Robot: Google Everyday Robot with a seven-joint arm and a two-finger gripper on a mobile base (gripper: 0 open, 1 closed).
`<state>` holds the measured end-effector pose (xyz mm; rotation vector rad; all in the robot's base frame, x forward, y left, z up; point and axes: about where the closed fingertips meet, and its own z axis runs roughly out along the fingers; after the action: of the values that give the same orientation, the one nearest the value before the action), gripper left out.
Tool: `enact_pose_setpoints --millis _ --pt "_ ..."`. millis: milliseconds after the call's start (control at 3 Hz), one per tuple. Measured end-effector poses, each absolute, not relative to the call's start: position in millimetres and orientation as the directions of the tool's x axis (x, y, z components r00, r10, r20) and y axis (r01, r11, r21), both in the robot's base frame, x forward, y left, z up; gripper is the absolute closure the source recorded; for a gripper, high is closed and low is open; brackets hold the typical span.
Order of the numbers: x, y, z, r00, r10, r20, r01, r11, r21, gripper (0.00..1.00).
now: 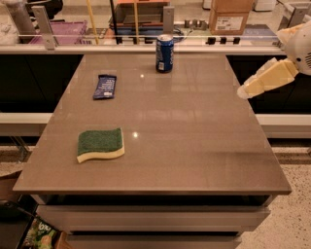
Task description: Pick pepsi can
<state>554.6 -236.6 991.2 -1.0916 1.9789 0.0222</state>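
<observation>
The hand (247, 89), a cream-coloured tapered piece on the end of a white rounded arm, hangs at the right side of the view, its tip just above the right edge of the smooth grey-brown counter (194, 146). It slants down and to the left from the arm. Whether it is open or closed cannot be told from this angle. It touches none of the things on the counter, and nothing can be seen in its hold.

The pepsi can (164, 53), a small upright blue cylinder with a silver top and white markings on its side, stands well to the left of the hand and farther back, near the far edge of the counter and roughly at the middle of that edge. It is upright and stands alone, with bare counter between it and the hand.

Farther left of the hand, beyond the can and a little nearer the camera, a flat dark-blue snack packet (105, 86) lies on the counter, its long side running front to back. Farthest from the hand, left and towards the front, lies a green sponge with a yellow underside (100, 144), flat with its green face up and well apart from the packet.

Behind the counter, up and slightly left of the hand, a brown cardboard box (232, 14) sits on a rear shelf.
</observation>
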Motion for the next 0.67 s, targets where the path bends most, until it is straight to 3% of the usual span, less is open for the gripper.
enact_pose_setpoints --millis 667 --pt "601 -206 997 -0.133 -0.553 -0.823 -0.653 0.673 -0.347 0.0"
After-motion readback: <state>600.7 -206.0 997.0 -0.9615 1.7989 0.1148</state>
